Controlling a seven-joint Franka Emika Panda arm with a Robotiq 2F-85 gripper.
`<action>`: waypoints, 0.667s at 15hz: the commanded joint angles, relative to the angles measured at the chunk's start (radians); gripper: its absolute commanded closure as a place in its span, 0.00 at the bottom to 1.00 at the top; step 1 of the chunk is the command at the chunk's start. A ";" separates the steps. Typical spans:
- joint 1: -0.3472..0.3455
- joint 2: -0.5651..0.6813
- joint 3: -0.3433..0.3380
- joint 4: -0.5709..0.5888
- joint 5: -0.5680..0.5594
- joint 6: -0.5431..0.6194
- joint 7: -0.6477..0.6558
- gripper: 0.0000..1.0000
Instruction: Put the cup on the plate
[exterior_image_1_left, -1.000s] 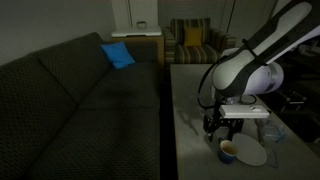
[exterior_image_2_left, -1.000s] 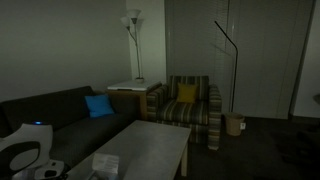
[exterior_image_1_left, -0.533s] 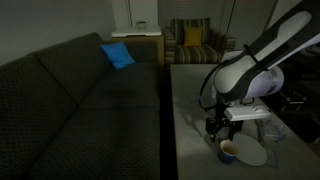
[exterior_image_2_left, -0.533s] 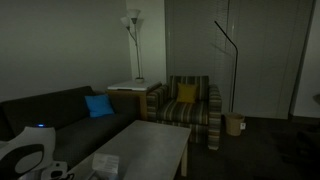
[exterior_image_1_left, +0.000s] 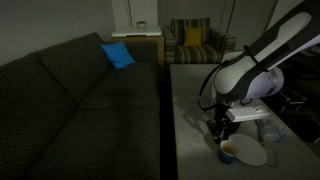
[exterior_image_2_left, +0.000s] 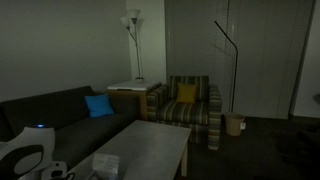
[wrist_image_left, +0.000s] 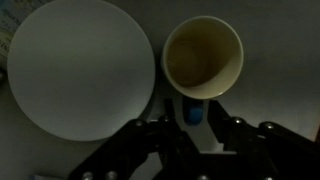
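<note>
Hovering beside the cup (wrist_image_left: 203, 58), pre-grasp | cup stands upper right in wrist view, just beside the plate (wrist_image_left: 80, 70) | gripper (wrist_image_left: 192, 128) spread, empty | next you should lower, straddle its wall, pinch.

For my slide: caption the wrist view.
Open gripper poised near the cup, which stands beside the white plate.
</note>
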 joint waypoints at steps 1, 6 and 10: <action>-0.019 0.000 0.019 -0.008 -0.023 0.025 -0.029 0.88; -0.016 0.000 0.017 -0.001 -0.025 0.018 -0.030 0.97; -0.006 0.000 0.011 0.021 -0.030 -0.006 -0.016 0.97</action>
